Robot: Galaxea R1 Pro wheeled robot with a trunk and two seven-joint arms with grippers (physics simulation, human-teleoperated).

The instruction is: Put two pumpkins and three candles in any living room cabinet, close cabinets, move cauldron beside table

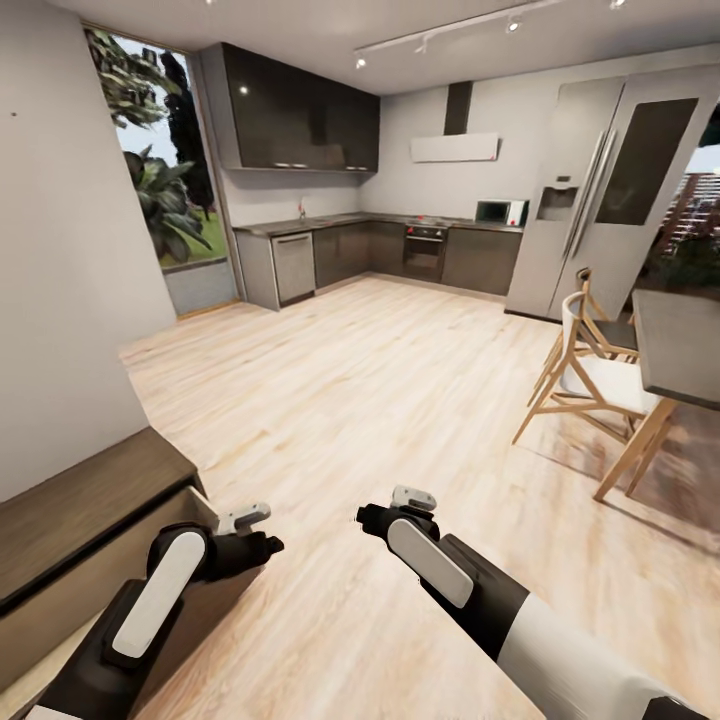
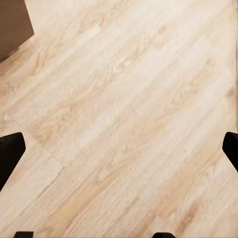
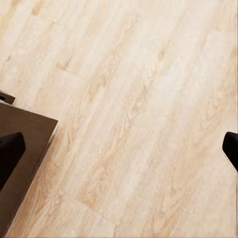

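- Beside the cabinet (image 1: 80, 520), at the head view's lower left: left gripper (image 2: 119, 148), jaws spread wide over bare floor (image 1: 380, 400)
- Right of the cabinet: right gripper (image 3: 119, 148), likewise released, holding nothing

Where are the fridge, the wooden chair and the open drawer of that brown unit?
Fridge (image 1: 610, 190), head view, its door.
Wooden chair (image 1: 600, 385), head view, its seat.
Drawer (image 1: 110, 575), head view, its pale inner wall.

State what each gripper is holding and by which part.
Nothing is held. The left gripper and right gripper both have fingers spread wide with just bare wooden floor between them.
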